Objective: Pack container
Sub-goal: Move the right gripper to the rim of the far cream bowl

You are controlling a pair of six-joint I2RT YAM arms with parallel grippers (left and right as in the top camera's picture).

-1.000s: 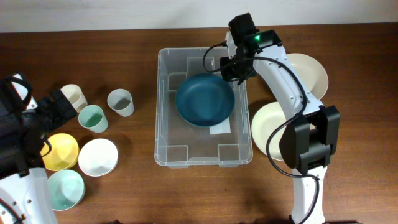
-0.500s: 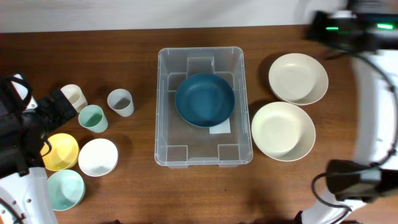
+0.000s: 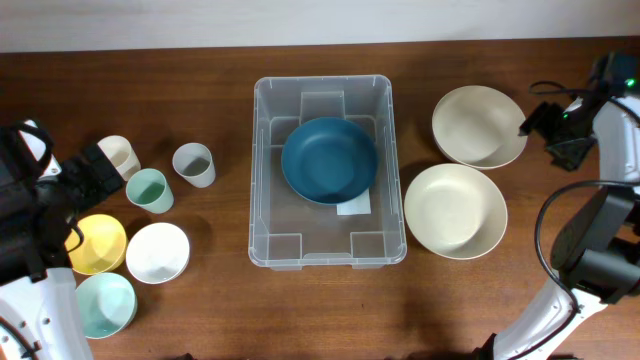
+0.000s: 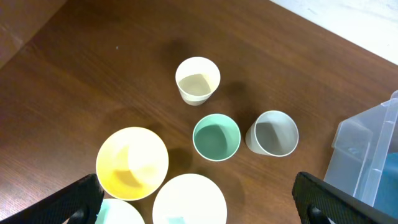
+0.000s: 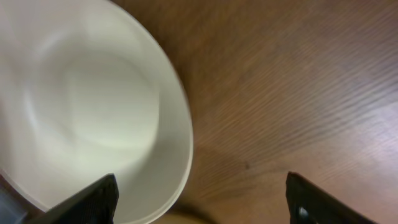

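Wooden table (image 3: 220, 300), container (image 3: 262, 200) in its middle, blue bowl (image 3: 329, 160) inside | right gripper (image 5: 202, 202), right of container: you see jaws wide, empty, just beside cream bowl (image 5: 93, 112) | left gripper (image 4: 202, 202), left of container: wide, empty

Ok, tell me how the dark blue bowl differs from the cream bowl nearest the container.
Colour: the dark blue bowl is deep blue, the cream bowl off-white.
Place: the dark blue bowl sits inside the container, toward its far end; the cream bowl rests on the table just right of it.
Size: the cream bowl looks slightly wider than the dark blue bowl.
Both are round, shallow, upright and empty.
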